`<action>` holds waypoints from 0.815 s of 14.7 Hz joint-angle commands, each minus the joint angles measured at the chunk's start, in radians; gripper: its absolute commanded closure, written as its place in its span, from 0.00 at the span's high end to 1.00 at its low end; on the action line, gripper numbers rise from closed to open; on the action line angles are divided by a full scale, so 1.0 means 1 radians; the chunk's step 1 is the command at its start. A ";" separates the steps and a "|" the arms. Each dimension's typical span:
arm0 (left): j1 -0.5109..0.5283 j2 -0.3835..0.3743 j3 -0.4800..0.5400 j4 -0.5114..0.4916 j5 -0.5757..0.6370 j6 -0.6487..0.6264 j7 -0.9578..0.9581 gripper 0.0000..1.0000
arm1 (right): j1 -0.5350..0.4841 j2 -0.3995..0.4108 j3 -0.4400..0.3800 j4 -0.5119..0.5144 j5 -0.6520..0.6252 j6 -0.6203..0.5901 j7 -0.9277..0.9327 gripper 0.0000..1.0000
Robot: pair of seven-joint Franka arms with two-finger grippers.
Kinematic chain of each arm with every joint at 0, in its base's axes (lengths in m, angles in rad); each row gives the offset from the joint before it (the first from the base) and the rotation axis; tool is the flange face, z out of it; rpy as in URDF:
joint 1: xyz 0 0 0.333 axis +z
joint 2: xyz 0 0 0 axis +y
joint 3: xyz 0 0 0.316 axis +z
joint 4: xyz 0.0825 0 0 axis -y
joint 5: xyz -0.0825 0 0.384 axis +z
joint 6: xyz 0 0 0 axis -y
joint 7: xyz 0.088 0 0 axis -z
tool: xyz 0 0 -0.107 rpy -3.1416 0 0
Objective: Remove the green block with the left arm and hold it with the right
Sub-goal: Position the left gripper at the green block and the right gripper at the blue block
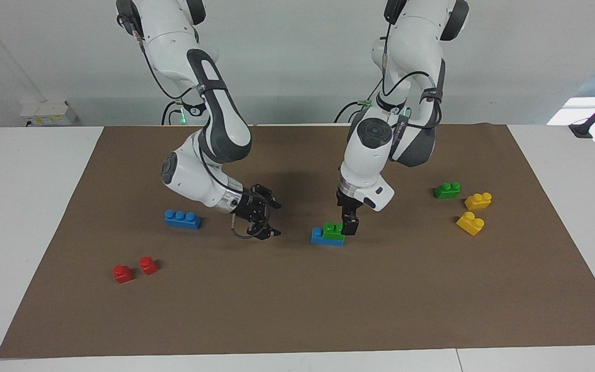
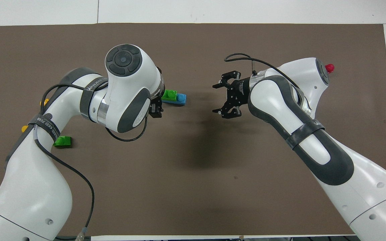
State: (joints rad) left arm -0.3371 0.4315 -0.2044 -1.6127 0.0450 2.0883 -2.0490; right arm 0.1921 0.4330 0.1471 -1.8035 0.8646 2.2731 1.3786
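Observation:
A green block sits pressed onto a short blue brick near the middle of the brown mat. My left gripper hangs just beside that green block, at its end toward the left arm's end of the table. It is open with nothing between its fingers, and I cannot tell whether it touches the block. My right gripper, the one with the wire loop, hangs open and empty well above the mat, beside the stack toward the right arm's end.
A second green block and two yellow bricks lie toward the left arm's end. A long blue brick and two red bricks lie toward the right arm's end.

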 commanded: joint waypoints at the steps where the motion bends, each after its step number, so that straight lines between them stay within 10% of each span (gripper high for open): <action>1: -0.022 0.033 0.013 0.019 0.033 0.033 -0.058 1.00 | 0.013 0.030 0.002 0.003 0.030 0.031 -0.045 0.92; 12: -0.025 0.036 0.013 -0.046 0.062 0.139 -0.117 1.00 | 0.122 0.081 0.002 0.004 0.083 0.183 -0.052 0.92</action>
State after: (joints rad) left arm -0.3483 0.4722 -0.2052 -1.6347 0.0875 2.1958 -2.1388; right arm 0.2990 0.5059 0.1476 -1.8040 0.9202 2.4218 1.3607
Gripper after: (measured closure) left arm 0.000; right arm 0.084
